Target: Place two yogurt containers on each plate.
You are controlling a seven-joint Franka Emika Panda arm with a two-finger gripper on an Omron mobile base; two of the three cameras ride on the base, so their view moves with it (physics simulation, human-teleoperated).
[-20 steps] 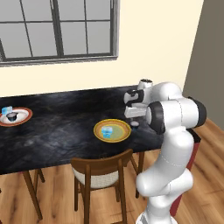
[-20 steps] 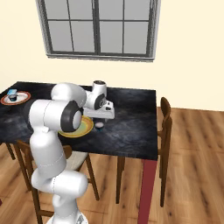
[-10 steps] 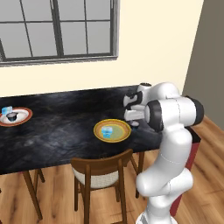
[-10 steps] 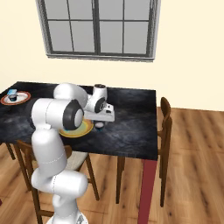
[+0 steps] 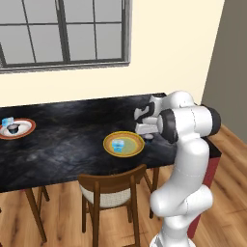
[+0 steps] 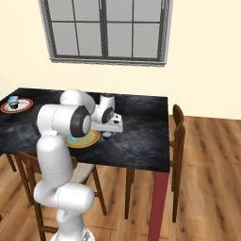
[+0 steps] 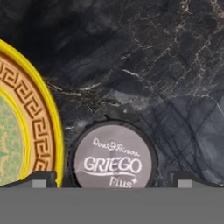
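Observation:
A round yogurt container (image 7: 113, 159) with a grey "Griego" lid stands on the black table just right of the yellow-orange plate (image 7: 39, 113). My gripper (image 7: 113, 180) hangs open right above it, one fingertip (image 7: 40, 177) on each side of the cup, apart from it. From the base, the gripper (image 5: 146, 134) is low over that cup (image 6: 107, 135) beside the plate (image 5: 130, 150), which holds a light blue yogurt container (image 5: 118, 144). Far left, the white red-rimmed plate (image 5: 26, 131) carries a blue cup (image 5: 7, 122) and a dark round one (image 5: 13, 129).
A wooden chair (image 5: 112, 189) is tucked under the table's near edge below the yellow plate. Another chair (image 6: 176, 134) stands at the table's right end. The wall with the window (image 5: 62, 31) runs behind the table.
The hand has come down toward the table, over the round cup beside the yellow plate. The jaws stayed open. The plates and cups have not moved.

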